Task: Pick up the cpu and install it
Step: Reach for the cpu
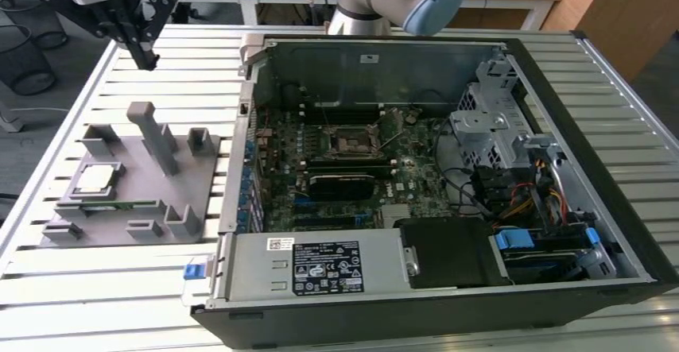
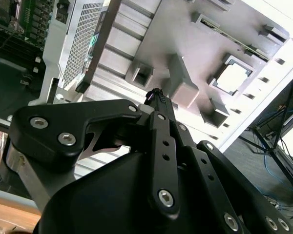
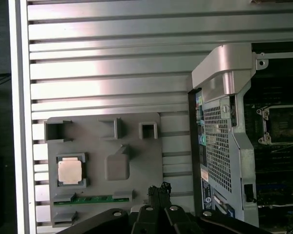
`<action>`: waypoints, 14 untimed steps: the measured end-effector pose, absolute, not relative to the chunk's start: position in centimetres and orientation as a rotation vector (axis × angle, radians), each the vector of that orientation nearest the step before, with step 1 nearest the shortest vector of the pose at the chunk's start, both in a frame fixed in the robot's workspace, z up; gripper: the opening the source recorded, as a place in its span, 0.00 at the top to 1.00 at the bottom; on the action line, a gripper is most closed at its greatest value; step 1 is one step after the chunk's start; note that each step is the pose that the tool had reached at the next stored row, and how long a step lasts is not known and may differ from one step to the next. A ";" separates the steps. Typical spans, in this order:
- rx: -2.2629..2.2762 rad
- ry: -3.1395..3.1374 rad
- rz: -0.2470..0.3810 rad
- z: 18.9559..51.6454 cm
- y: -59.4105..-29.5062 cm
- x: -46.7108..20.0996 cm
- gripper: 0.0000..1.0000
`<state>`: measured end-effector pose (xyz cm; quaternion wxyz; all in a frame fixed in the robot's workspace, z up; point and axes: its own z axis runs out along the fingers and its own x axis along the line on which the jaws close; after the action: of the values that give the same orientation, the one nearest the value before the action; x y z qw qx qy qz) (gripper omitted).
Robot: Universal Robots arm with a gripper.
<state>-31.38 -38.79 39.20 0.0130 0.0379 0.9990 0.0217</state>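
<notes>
In the exterior view I see the gripper (image 1: 149,59) hanging above the slatted worktop (image 1: 180,82), toward its far corner on the exterior view's left. Its fingers are drawn together to a narrow point with nothing between them. The cpu (image 1: 94,179) lies flat in a square recess of the grey tray (image 1: 143,209), close to the tray's edge on the exterior view's left and well apart from the gripper. The open computer case (image 1: 594,169) stands just beside the tray, and the black socket frame (image 1: 347,141) sits on the board inside it.

In the second wrist view the gripper (image 2: 156,93) comes to a closed tip above the tray (image 2: 185,39), near its tall post (image 2: 183,85). The cpu (image 2: 233,78) rests in its recess, silver top up.

In the first wrist view the gripper (image 3: 158,188) lines up with the tray's (image 3: 136,161) edge that faces the case. The cpu (image 3: 69,171) sits near the opposite edge, beside a green strip (image 3: 93,199). The socket frame (image 3: 282,125) shows inside the case.
</notes>
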 end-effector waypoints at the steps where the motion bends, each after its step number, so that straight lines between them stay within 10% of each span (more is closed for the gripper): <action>1: 0.118 3.113 0.068 39.2 -38.8 -31.5 0.89; 14: 0.118 3.113 0.068 39.1 -38.7 -33.3 0.89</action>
<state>-33.28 -38.72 39.13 0.0130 0.0379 0.9990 0.0217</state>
